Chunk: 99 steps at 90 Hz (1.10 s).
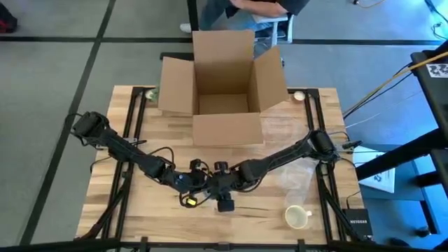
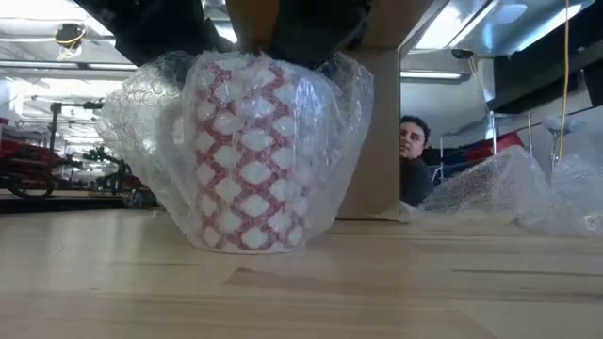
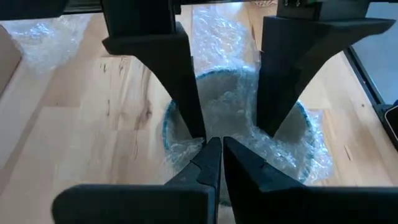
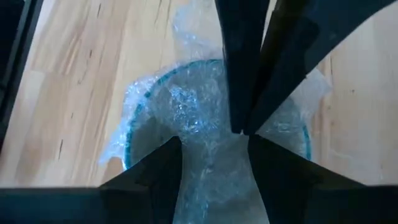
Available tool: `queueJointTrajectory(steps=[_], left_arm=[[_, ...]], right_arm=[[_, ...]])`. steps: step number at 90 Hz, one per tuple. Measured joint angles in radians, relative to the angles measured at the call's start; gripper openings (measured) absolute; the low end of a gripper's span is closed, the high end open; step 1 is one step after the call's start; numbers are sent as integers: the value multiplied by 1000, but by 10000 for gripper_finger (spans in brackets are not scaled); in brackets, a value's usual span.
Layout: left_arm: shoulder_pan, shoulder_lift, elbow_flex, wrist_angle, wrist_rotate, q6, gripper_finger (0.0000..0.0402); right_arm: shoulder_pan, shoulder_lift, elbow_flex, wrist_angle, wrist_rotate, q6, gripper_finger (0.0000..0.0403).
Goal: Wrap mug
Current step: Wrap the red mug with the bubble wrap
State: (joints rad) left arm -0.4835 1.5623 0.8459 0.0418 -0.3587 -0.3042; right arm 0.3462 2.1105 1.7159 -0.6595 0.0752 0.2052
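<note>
High view: both arms meet over the wooden table [image 1: 140,210], in front of the open, empty cardboard box [image 1: 222,91]. A second, pale mug [image 1: 297,216] stands near the table's front right corner.

Low view: the red-and-white patterned mug [image 2: 250,155] stands upright, long axis vertical, sheathed in clear bubble wrap [image 2: 141,132].

Left wrist view: the left gripper [image 3: 221,152] is pinched narrow, fingertips nearly touching over the wrap-stuffed mouth.

Right wrist view: the right gripper [image 4: 214,142] stands wide, straddling the wrap there.
</note>
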Motion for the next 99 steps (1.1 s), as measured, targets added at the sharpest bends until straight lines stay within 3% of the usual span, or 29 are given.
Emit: queueJointTrajectory(steps=[48, 68, 78, 99], left_arm=[[0, 0, 0, -8, 0, 5, 0], [0, 0, 0, -8, 0, 5, 0], [0, -1, 0, -8, 0, 5, 0], [0, -1, 0, -8, 0, 5, 0]], right_arm=[[44, -7, 384, -495, -41, 64, 172], [126, -5, 360, -487, -41, 130, 172], [150, 0, 313, -474, 40, 156, 172], [165, 0, 174, -304, 74, 71, 172]])
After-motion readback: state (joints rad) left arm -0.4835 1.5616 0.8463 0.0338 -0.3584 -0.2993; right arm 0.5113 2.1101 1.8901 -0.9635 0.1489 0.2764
